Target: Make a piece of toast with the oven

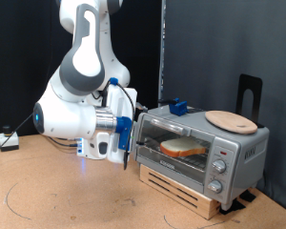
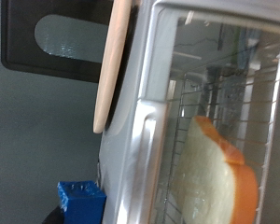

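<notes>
Brown wooden table (image 1: pixel 76 196); slatted wooden crate (image 1: pixel 176 189) directly on it, carrying oven (image 1: pixel 202 145); cables (image 1: pixel 5 141) at exterior view's left edge

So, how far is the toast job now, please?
Done: the piece of toast already lies on the rack inside the oven, and the glass door looks closed. In hand: the gripper is close at the door's end on the exterior view's left, holding nothing visible. Left: the bread face looks pale, so toasting seems unfinished.

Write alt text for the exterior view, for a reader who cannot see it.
A slice of bread lies on the rack inside a small silver toaster oven whose glass door is closed. A white robot arm's gripper hangs by the oven's side at the exterior view's left. A round wooden board rests on top of the oven.
</notes>
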{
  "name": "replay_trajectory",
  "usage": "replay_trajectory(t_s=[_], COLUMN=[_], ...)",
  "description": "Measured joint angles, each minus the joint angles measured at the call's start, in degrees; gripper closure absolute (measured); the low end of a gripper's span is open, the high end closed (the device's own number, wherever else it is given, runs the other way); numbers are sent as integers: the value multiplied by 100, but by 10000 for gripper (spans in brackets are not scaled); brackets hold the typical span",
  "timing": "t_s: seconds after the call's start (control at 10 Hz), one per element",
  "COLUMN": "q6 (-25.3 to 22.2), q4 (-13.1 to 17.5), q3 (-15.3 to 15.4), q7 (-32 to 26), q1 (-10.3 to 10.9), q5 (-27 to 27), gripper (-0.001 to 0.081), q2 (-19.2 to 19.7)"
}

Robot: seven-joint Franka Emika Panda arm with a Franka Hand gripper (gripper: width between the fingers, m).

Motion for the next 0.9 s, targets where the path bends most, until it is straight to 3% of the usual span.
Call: replay_trajectory(t_s=[0.2, 0.4, 0.5, 0.7, 0.9], q6=[506, 330, 205, -105, -420], q4=[277, 291, 455, 1059, 1771], q3=[32, 32, 40, 91, 138], q7=[119, -54, -153, -119, 17], q1=[101, 79, 74, 82, 161], q5=[6, 124, 209, 140, -379], gripper=[2, 2, 2, 2, 2], q2=[244, 276, 410, 889, 1427])
